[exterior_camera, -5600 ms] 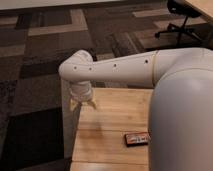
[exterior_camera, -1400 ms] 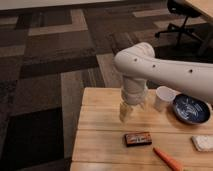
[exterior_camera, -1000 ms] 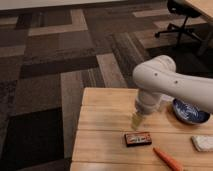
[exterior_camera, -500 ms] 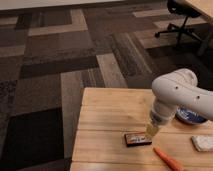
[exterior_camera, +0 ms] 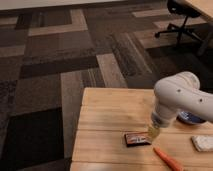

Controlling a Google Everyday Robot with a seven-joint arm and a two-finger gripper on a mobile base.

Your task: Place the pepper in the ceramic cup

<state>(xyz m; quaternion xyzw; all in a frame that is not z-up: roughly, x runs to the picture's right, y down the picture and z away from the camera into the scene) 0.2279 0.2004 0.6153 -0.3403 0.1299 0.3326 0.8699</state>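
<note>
Gripper right of centre in lower frame, jaws apart, empty, hanging at right end of dark box on wooden table. Pepper flat on table at bottom edge, just below-right of gripper, untouched. Blue bowl at right, partly hidden.

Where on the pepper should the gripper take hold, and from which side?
Probably best to grip the pepper about mid-length, from above, jaws across its width. It lies flat on the table, slender and running diagonally, so only its narrow sides offer a bite. The gripper hangs open near its far tip, beside the box.
</note>
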